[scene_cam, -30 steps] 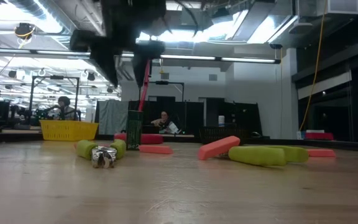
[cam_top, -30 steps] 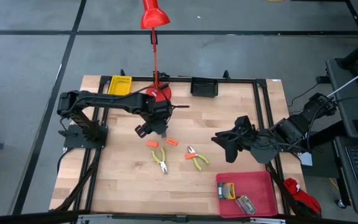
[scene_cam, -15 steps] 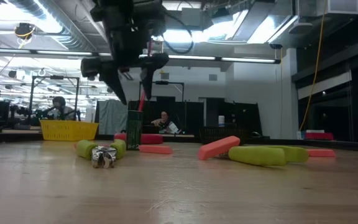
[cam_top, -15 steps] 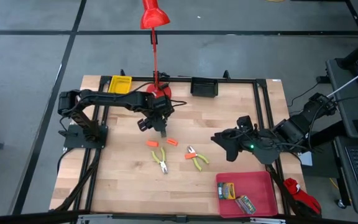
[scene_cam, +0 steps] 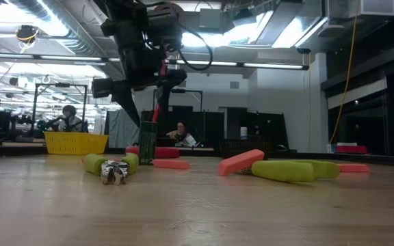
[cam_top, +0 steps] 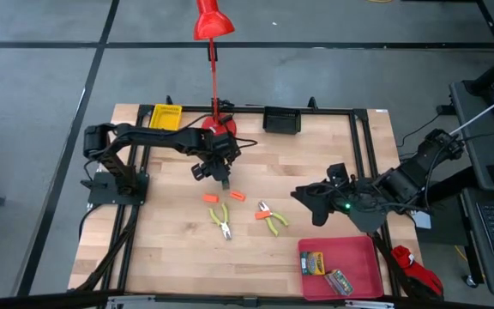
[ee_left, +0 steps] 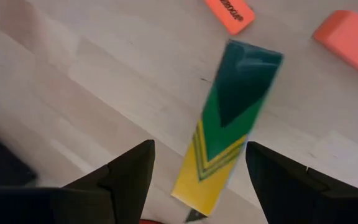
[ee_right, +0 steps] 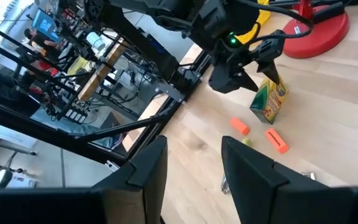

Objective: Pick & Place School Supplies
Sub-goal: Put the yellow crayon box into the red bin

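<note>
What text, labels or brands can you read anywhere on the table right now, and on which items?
None can be read with confidence.
Orange piece: dark lettering, too blurred to read.
Green-yellow pack below the left gripper's fingers: chevron pattern, no legible words.
Same pack from the right wrist view: print too small.
Two packs in the red tray: print too small.

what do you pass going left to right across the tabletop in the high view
yellow tray → left hand open above a green-yellow pack → yellow-green handled tool → right hand → red tray
</note>
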Robot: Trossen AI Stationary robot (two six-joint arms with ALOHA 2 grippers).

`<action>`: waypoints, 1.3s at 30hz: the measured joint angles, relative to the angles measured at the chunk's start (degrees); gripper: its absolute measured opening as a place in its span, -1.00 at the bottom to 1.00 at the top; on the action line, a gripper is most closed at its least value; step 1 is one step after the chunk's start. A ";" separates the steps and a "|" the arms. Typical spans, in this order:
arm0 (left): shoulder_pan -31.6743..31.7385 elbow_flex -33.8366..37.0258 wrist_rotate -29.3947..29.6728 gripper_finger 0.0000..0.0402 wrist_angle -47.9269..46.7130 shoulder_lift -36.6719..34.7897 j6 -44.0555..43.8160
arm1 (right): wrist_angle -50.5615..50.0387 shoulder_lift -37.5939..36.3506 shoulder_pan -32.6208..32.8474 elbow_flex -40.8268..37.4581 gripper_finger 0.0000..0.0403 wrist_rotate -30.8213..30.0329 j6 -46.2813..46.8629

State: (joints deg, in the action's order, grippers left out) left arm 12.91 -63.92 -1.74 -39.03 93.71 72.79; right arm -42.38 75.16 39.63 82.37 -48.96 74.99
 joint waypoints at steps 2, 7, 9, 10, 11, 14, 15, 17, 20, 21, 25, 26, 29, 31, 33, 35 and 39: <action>-0.02 0.00 0.00 0.25 0.32 0.74 0.00 | 0.07 0.07 0.22 0.02 -0.23 -0.19 0.41; 0.05 -0.02 0.11 0.25 1.12 2.37 -0.07 | -0.02 0.28 1.25 0.02 -0.23 -1.21 1.35; 0.11 -0.02 0.44 0.25 1.42 2.96 -0.61 | -0.06 0.42 1.65 0.02 -0.23 -1.41 1.82; 0.11 -0.02 0.82 0.25 1.45 3.04 -0.92 | -0.08 0.42 1.82 0.02 -0.23 -1.44 2.13; 0.11 -0.02 1.32 0.25 1.46 3.03 -1.17 | -0.06 0.42 1.94 0.02 -0.23 -1.56 2.28; 0.11 -0.02 2.01 0.25 1.47 2.99 -1.73 | -0.10 0.61 2.37 0.02 -0.23 -1.67 2.41; 0.11 -0.02 2.01 0.25 1.43 2.99 -2.17 | -0.14 0.63 2.50 0.02 -0.23 -1.76 2.41; 0.11 -0.02 1.99 0.25 1.38 2.99 -3.43 | -0.08 0.61 2.69 0.02 -0.23 -2.36 2.40; 0.11 -0.02 1.81 0.25 1.16 2.99 -4.42 | -0.11 0.67 2.99 0.02 -0.23 -2.91 2.41; 0.07 -0.02 1.81 0.25 1.16 2.99 -4.49 | -0.10 0.66 3.05 0.02 -0.23 -3.09 2.50; -0.07 -0.02 1.67 0.25 1.14 2.99 -5.46 | -0.10 0.68 3.39 0.02 -0.23 -3.14 2.64; -0.07 -0.02 1.35 0.25 1.14 2.99 -6.05 | -0.10 0.67 3.40 0.02 -0.23 -3.16 2.77; -0.20 -0.02 0.48 0.24 1.14 2.99 -7.21 | -0.10 0.68 3.40 0.02 -0.23 -3.14 2.88; -0.49 -0.02 0.59 0.20 1.10 2.99 -7.73 | -0.10 0.66 3.40 0.02 -0.23 -3.16 2.98; -0.52 -0.02 0.70 0.14 0.96 2.99 -7.77 | -0.10 0.66 3.40 0.02 -0.23 -3.14 3.00; -0.55 -0.02 0.67 0.05 0.40 2.99 -8.15 | -0.10 0.68 3.40 0.02 -0.23 -3.14 3.00; -0.55 -0.02 0.62 -0.13 -0.79 2.97 -9.45 | -0.10 0.67 3.64 0.02 -0.23 -3.32 3.00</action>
State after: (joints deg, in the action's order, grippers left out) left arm 12.36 -63.94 -1.12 -39.82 96.68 63.35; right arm -42.48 75.83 43.27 82.39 -52.27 77.99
